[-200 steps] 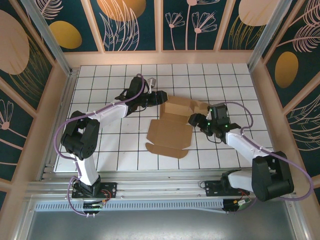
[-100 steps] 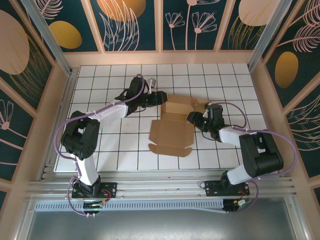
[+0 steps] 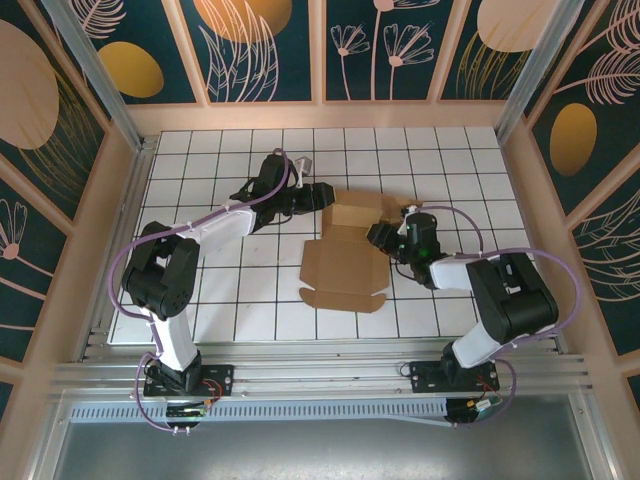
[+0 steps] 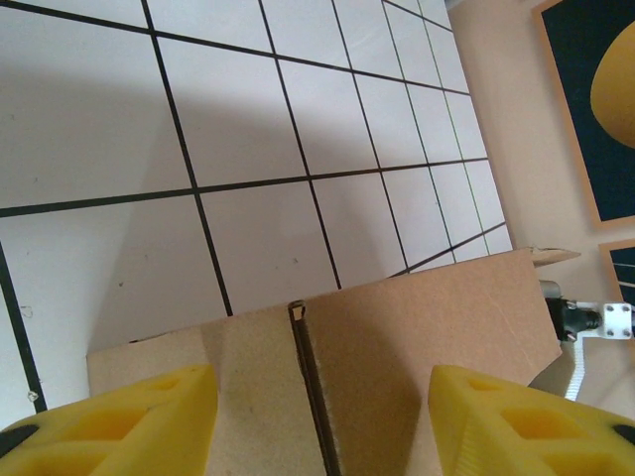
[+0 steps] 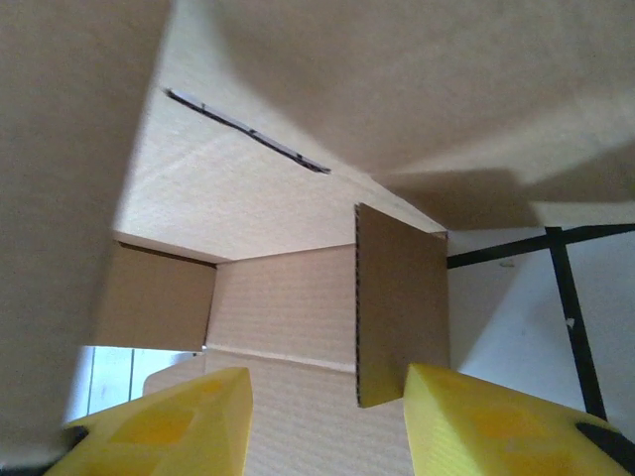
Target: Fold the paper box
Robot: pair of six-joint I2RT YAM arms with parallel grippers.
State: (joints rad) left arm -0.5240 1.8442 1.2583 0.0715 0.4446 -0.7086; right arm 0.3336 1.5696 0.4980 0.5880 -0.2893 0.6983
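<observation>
The paper box is a brown cardboard blank in the middle of the table, its front panel flat and its far walls partly raised. My left gripper is at its far left corner. In the left wrist view the yellow fingers stand wide apart over a cardboard panel with a dark slit; left gripper is open. My right gripper reaches into the box's right side. Right gripper is open, with an upright side flap between the fingers, close to the right finger.
The white gridded table is ringed by low tan walls. A metal rail runs along the near edge by the arm bases. Bare grid lies left and right of the box.
My right gripper has pushed left into the box's right side and its jaws have narrowed, the arm folding in behind it. The box has slid slightly. The left arm has stayed still.
</observation>
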